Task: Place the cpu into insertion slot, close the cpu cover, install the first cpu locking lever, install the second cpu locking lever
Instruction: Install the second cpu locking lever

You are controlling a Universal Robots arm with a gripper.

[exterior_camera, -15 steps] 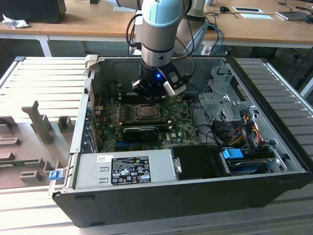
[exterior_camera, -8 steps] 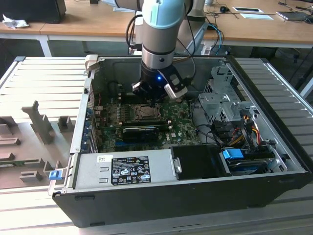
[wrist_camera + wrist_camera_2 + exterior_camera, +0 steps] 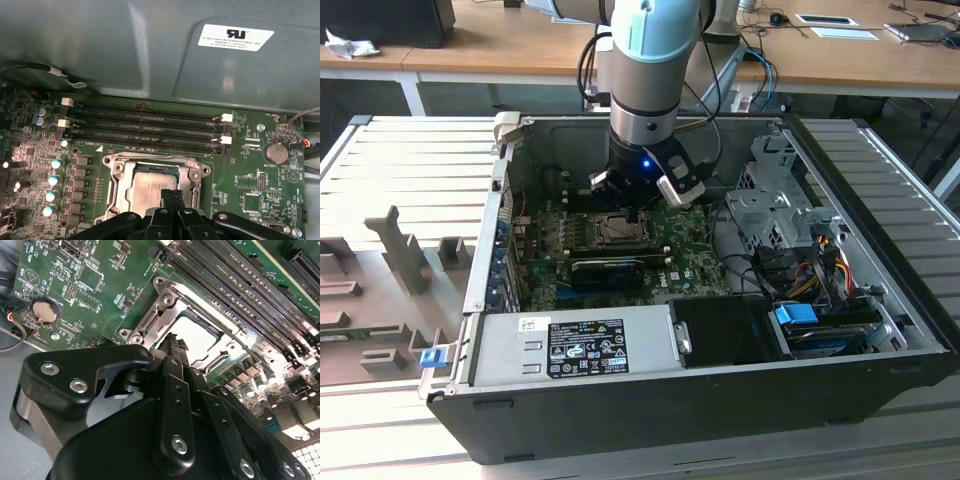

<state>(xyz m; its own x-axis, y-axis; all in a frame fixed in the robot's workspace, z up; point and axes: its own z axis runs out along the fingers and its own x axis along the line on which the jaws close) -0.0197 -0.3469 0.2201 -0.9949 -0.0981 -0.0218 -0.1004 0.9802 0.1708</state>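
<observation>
Where the arm reaches into the open computer case (image 3: 880,330): it comes straight down over the green motherboard (image 3: 670,235), which lies flat on the case floor, so the approach is vertical.
Hand (image 3: 172,196): fingers pressed together with no gap between the tips, nothing clamped between them; the closed tips form one narrow pusher, judged suited to pressing or nudging rather than gripping.
Hand position: tips sit at the edge of the socket, over or just touching the chip; actual contact cannot be told.
Cpu (image 3: 150,186): pale metal face up, lying flat inside the insertion slot (image 3: 116,197), apparently seated level; placement judged done.
Cpu cover (image 3: 165,302): silver frame lies around the chip with its window over it, in both wrist views; whether it is fully down cannot be told.
Locking levers: not clearly made out; latching cannot be confirmed.
Memory slots (image 3: 145,130): long black rows just beside the socket, clear of the hand.
Coin battery (image 3: 276,152): well apart, undisturbed.
</observation>
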